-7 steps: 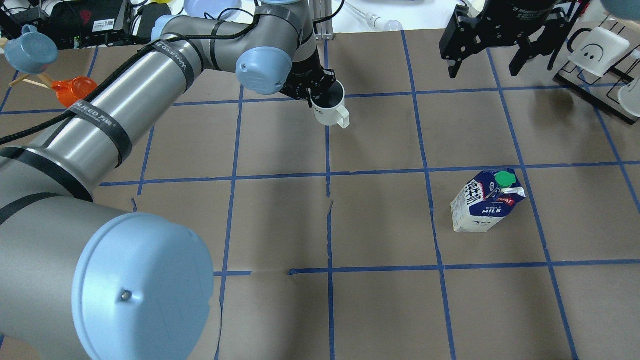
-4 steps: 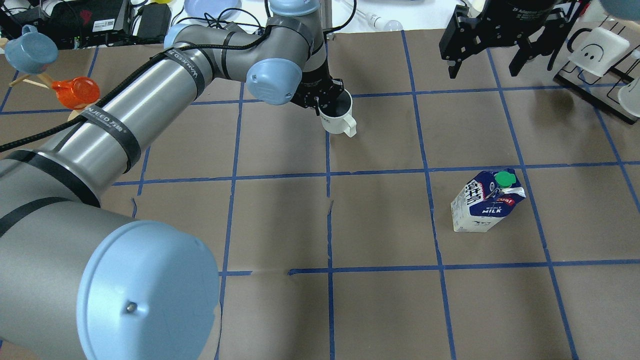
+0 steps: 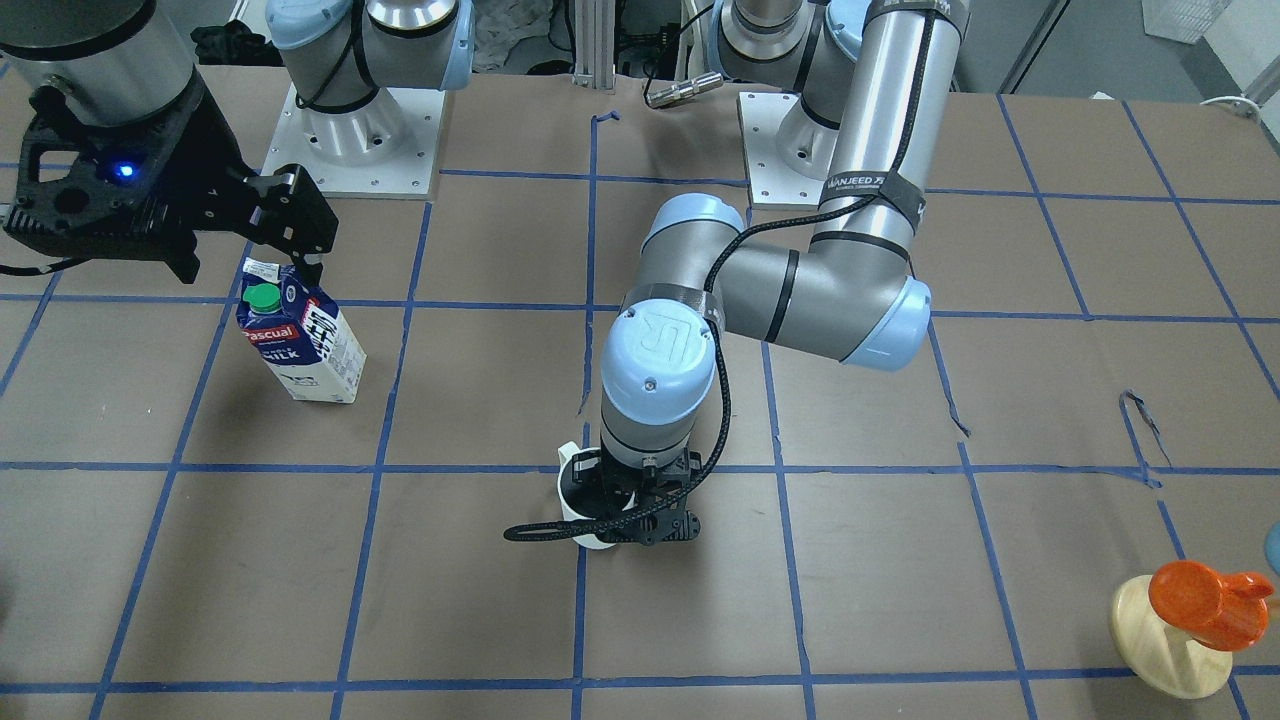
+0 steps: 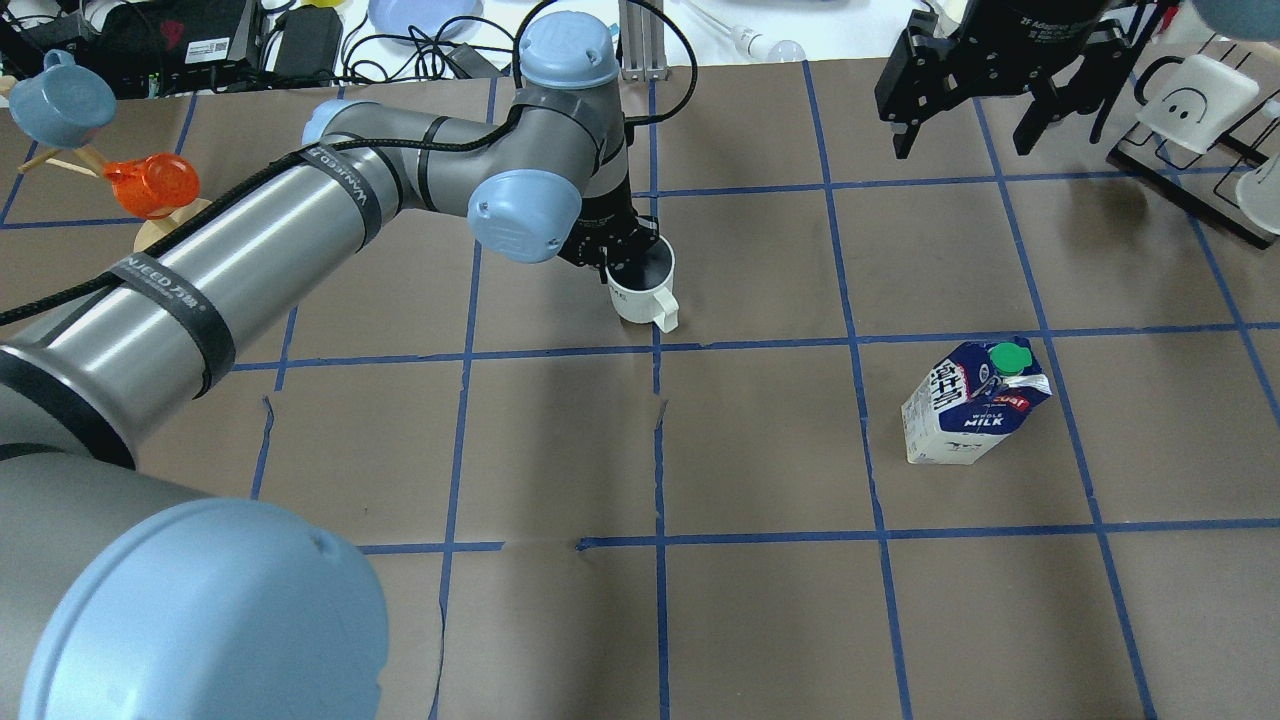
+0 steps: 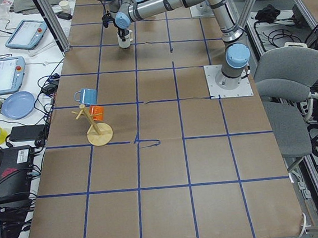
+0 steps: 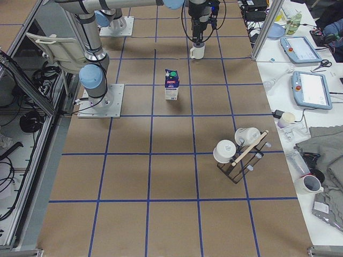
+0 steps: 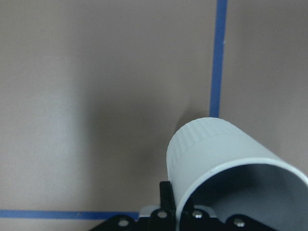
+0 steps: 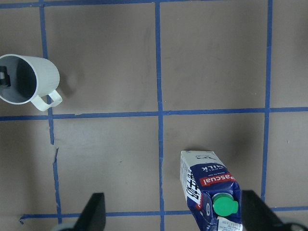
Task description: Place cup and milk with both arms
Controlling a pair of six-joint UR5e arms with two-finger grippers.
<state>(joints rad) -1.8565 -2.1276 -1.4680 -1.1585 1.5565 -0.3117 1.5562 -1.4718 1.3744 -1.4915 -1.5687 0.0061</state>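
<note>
The white cup with a dark inside hangs in my left gripper, which is shut on its rim, one finger inside the cup. The handle points toward the robot's right. The cup sits low at a blue tape crossing; I cannot tell if it touches the table. It also shows in the front view, the left wrist view and the right wrist view. The milk stands upright to the right, free; it also shows in the front view. My right gripper is open, high above the milk.
A wooden stand with an orange cup and a blue cup stands at the far left. A black rack with white mugs stands at the far right. Blue tape lines grid the brown table.
My left arm has carried the cup toward the robot's side and slightly left, and lower. The right gripper and the milk have not moved.
</note>
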